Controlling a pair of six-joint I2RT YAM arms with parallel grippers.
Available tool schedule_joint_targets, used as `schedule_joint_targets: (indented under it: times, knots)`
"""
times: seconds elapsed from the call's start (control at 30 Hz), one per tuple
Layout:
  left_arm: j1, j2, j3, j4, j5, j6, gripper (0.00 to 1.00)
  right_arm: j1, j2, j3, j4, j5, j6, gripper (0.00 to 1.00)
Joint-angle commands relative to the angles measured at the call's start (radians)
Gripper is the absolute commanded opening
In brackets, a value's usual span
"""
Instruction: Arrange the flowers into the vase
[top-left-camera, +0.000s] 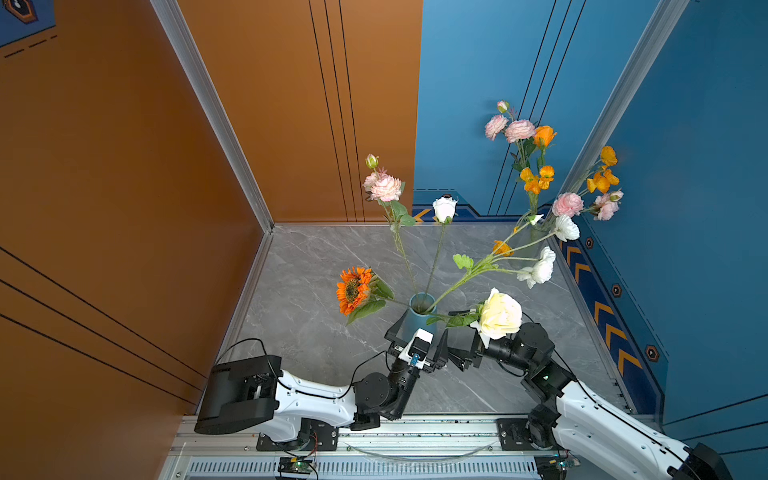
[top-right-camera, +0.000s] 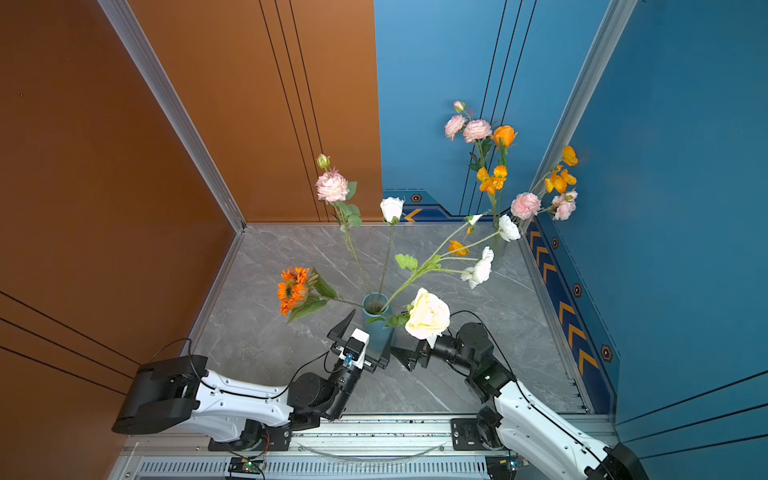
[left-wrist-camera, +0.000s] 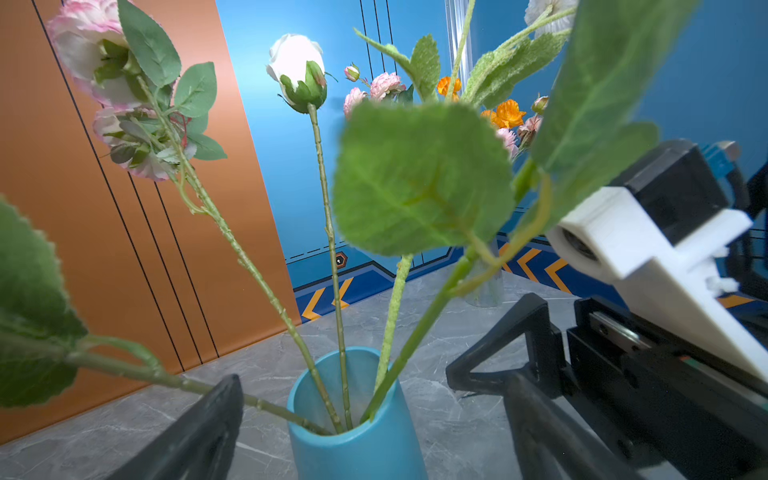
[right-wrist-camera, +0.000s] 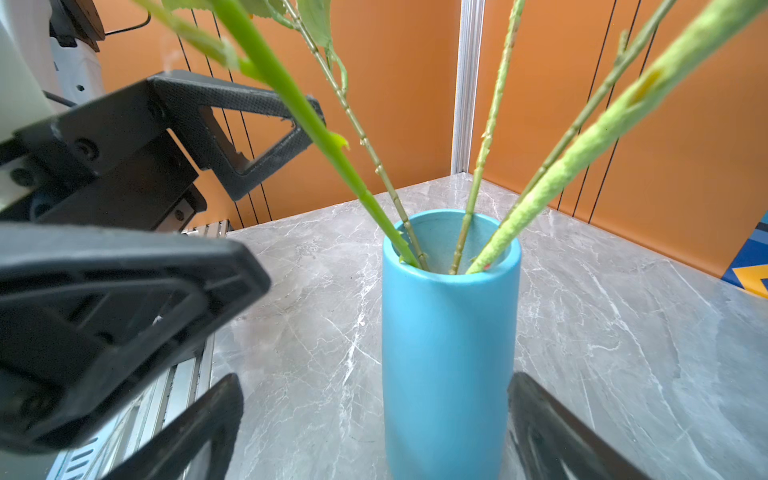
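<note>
In both top views, your left gripper (top-left-camera: 424, 323) (top-right-camera: 372, 328) stood wide open around the vase (top-left-camera: 420, 318) holding the flowers (top-left-camera: 353, 291). In your left wrist view, the vase (left-wrist-camera: 361, 451) sat between the parted jaws. In your right wrist view, the right gripper (right-wrist-camera: 376, 380) gaped empty, and the vase (right-wrist-camera: 449, 353) stood between its jaws.

Grey marble tabletop (top-left-camera: 316, 266), orange wall (top-left-camera: 124, 166)

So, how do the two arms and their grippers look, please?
Both the left arm and the right arm have white shells between black round joints, with thin black cables running outside. The left gripper and the right gripper have black triangular open-frame fingers; a white camera mount sits on each wrist.
</note>
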Motion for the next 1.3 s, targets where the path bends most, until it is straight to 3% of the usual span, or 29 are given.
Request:
schedule_joint_targets:
  times: [0.0,0.17,0.3,0.37,0.6,0.87,1.27]
  knots:
    - [-0.007,-0.063,-0.038,-0.099,-0.013,-0.093,0.98,0.005,0.004,0.017,0.022,0.007,-0.016,1.00]
    - [0.073,-0.153,-0.090,-0.313,0.096,-0.348,0.98,0.005,-0.005,0.016,0.023,-0.008,-0.016,1.00]
    - [0.202,-0.199,-0.105,-0.432,0.278,-0.501,0.98,0.008,-0.005,0.016,0.033,-0.034,-0.015,1.00]
    - [0.248,-0.193,-0.105,-0.449,0.363,-0.506,0.98,0.009,-0.002,0.016,0.032,-0.029,-0.013,1.00]
    - [0.317,-0.124,-0.100,-0.446,0.489,-0.523,0.98,0.008,0.002,0.016,0.027,-0.019,-0.018,1.00]
    - [0.359,-0.015,-0.029,-0.441,0.505,-0.493,0.98,0.008,0.014,0.020,0.025,-0.018,-0.021,1.00]
    - [0.460,0.124,0.028,-0.316,0.660,-0.516,0.98,0.009,0.026,0.024,0.026,-0.015,-0.022,1.00]
